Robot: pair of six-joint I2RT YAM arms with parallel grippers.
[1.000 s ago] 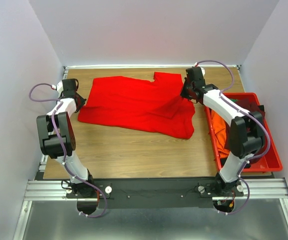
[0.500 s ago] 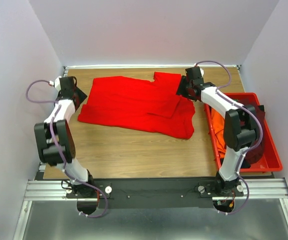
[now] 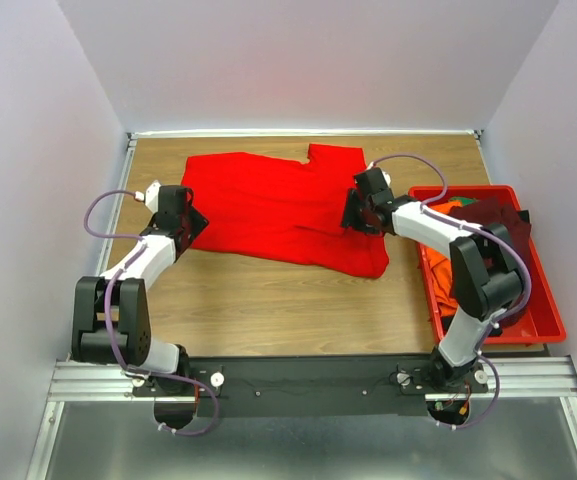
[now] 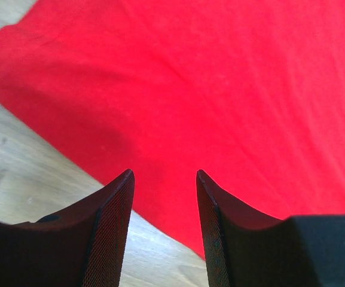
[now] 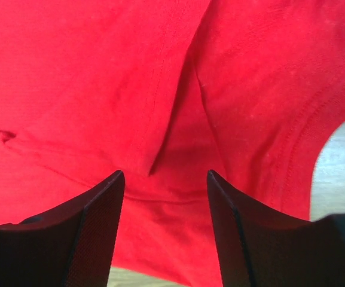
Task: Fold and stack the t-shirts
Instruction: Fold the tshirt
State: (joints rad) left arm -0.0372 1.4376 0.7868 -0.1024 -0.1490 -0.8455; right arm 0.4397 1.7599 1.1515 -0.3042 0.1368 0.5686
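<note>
Red t-shirt (image 3: pixel 278 205) on table (image 3: pixel 268 300); left gripper (image 4: pixel 163 173) over its edge, right gripper (image 5: pixel 165 173) over sleeve fold; both parted, empty

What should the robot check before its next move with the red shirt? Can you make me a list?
1. Left gripper open with nothing in it: ok.
2. Right gripper open with nothing in it: ok.
3. Red t-shirt lying smooth: not ok, a flap is folded over below the right gripper.
4. Whole red t-shirt on the table: ok.
5. Orange shirt out of the way in the red bin: ok.
6. Fingertips touching the cloth: cannot tell.
</note>
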